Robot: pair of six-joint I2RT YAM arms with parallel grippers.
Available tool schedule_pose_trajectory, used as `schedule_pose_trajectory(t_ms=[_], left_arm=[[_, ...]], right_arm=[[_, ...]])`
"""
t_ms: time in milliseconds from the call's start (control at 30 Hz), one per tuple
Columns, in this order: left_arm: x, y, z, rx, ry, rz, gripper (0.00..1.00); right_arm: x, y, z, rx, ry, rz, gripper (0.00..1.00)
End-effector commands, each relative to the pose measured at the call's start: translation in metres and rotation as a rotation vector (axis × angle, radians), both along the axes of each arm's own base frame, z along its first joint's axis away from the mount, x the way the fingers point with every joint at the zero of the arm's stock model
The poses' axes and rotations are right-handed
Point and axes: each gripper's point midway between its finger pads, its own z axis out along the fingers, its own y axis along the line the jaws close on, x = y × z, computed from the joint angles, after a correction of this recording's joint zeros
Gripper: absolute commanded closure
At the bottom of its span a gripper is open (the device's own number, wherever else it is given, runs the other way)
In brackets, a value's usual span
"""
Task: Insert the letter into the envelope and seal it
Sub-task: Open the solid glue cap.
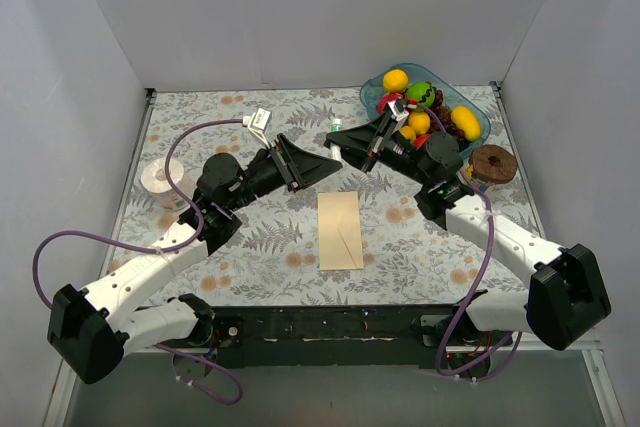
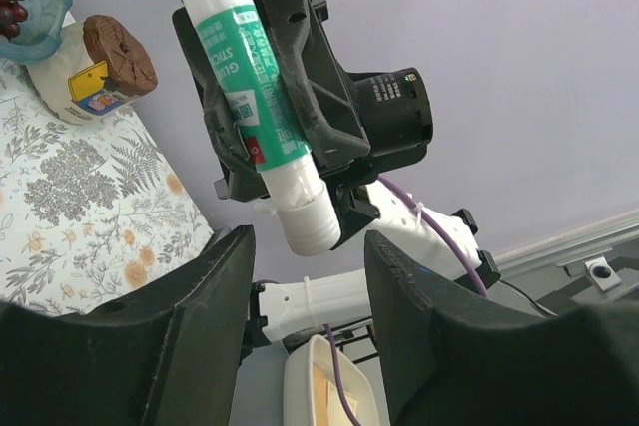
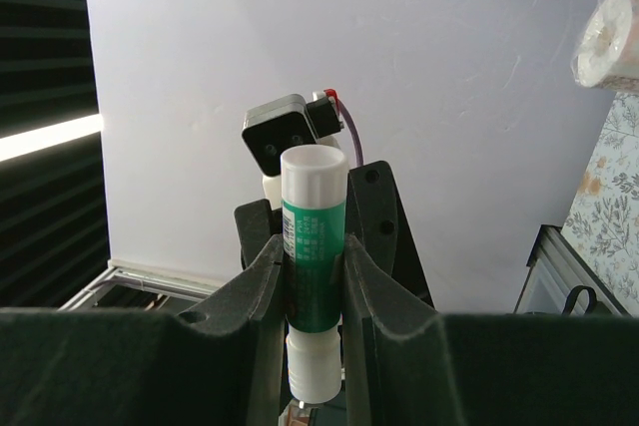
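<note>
Right wrist view, right hand (image 3: 313, 254) clamps smooth cylindrical glue stick (image 3: 314, 197), left hand (image 2: 312, 246) spread wide.

Glossy plastic glue stick (image 3: 314, 246), matt blk plastic right tool (image 3: 313, 281), matt paper envelope (image 1: 340, 230).

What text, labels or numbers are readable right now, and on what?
"GLU" and "STICK": green label of the white plastic glue stick held in the right tool.
Fine print on that label: too small to read.
Yellow label on the cream pouch: blurred.
</note>
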Motion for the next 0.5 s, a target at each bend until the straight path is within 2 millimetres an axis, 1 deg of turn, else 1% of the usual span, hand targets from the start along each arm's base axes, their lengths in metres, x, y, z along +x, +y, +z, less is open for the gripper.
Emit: schedule_pose_trajectory(t_ms=[0, 200, 467], left_arm=[[0.0024, 0.0037, 0.0116, -0.011, -0.025, 0.038, 0.53], [0.0054, 0.0034, 0.0123, -0.011, -0.024, 0.049, 0.53], [0.0064, 0.0007, 0.0196, -0.026, -0.036, 0.045, 0.53]], right_arm=[[-0.0076, -0.0066, 0.0202, 0.028, -0.072, -0.009, 0.99], [-0.0079, -0.0068, 0.0198, 0.027, -0.072, -0.009, 0.99], [-0.0082, -0.0061, 0.0168, 0.022, -0.064, -0.006, 0.99]])
